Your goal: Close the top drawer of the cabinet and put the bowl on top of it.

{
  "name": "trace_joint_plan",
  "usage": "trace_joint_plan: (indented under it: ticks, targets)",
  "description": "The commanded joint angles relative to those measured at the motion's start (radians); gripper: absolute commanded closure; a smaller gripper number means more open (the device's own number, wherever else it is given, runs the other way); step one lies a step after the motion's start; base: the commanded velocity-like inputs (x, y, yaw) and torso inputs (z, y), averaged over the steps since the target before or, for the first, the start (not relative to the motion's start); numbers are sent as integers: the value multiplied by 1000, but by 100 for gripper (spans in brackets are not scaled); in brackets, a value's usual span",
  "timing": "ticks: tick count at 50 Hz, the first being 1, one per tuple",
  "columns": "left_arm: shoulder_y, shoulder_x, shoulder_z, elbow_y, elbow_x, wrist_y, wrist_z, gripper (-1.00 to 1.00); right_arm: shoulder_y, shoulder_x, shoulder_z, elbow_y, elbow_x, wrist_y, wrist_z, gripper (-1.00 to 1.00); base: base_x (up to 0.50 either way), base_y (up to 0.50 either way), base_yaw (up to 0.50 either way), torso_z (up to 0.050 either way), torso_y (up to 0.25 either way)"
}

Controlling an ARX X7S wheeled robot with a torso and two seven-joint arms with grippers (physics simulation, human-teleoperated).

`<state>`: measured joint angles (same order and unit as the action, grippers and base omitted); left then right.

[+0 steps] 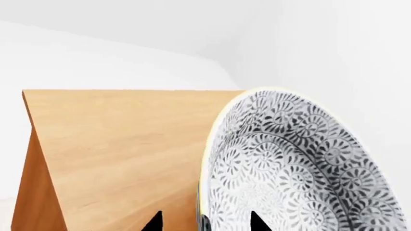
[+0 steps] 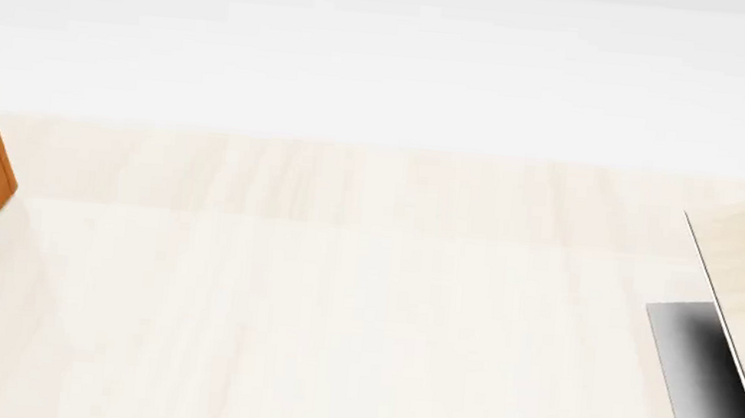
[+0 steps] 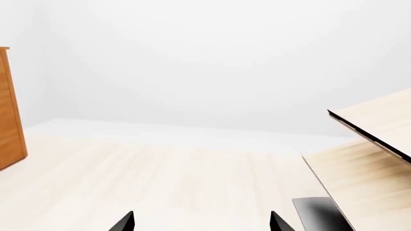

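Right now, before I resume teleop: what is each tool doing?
Left tool: shut on the bowl, held over the cabinet.
Right tool: open, holding nothing.

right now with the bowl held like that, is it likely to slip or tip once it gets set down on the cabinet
The bowl looks stiff and glazed, so probably slippery and breakable. It is tilted steeply, gripped at its rim by the left tool, so it may swing. Its round shape could rock on the cabinet top before settling.

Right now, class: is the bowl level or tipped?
Tipped. In the left wrist view the bowl stands steeply on edge, its patterned face toward the camera, beside the cabinet top.
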<state>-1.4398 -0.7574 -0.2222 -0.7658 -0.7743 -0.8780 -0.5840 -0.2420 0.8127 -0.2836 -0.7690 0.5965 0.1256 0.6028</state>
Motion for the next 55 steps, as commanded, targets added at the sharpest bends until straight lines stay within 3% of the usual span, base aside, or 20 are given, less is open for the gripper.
trace_joint_plan:
  ticks: [1,7,9,16,17,20,38,40,43,48,51,53,55]
  targets:
    - [-3,6,25,10,-11,-24,15,-100,-12,-4,-5,16,-14,-23,-9,-100,0,0,0,0,0]
    - [-4,8,26,19,-20,-43,20,-100,16,41,22,-50,61,34,35,-100,0,0,0,0,0]
    - [1,8,16,37,-33,-56,13,-100,-6,0,-10,18,-7,-25,-5,-100,0,0,0,0,0]
    - [-6,9,11,72,-48,-84,-1,-100,-4,-6,-16,29,-12,-33,-12,-100,0,0,0,0,0]
    - [-5,10,6,73,-52,-85,-2,-100,23,36,11,-39,58,29,30,-100,0,0,0,0,0]
    - [0,14,-6,68,-65,-97,-4,-100,-4,-5,-18,33,-10,-36,-11,-100,0,0,0,0,0]
    - [40,-1,-48,133,-98,-129,-43,-100,0,-4,-23,30,-15,-35,-11,-100,0,0,0,0,0]
    - [45,-3,-53,143,-103,-134,-46,-100,52,62,18,-79,102,66,58,-100,0,0,0,0,0]
    - [48,-8,-60,152,-109,-138,-49,-100,6,2,-30,25,-12,-32,-5,-100,0,0,0,0,0]
    - [55,-10,-75,180,-128,-160,-61,-100,25,40,-6,-42,46,21,34,-100,0,0,0,0,0]
    - [59,-10,-78,194,-132,-166,-64,-100,0,8,-30,16,-13,-34,1,-100,0,0,0,0,0]
    - [60,-10,-81,199,-137,-172,-68,-100,38,72,14,-83,94,49,63,-100,0,0,0,0,0]
    - [63,-11,-87,209,-144,-179,-74,-100,-4,23,-24,0,-1,-32,13,-100,0,0,0,0,0]
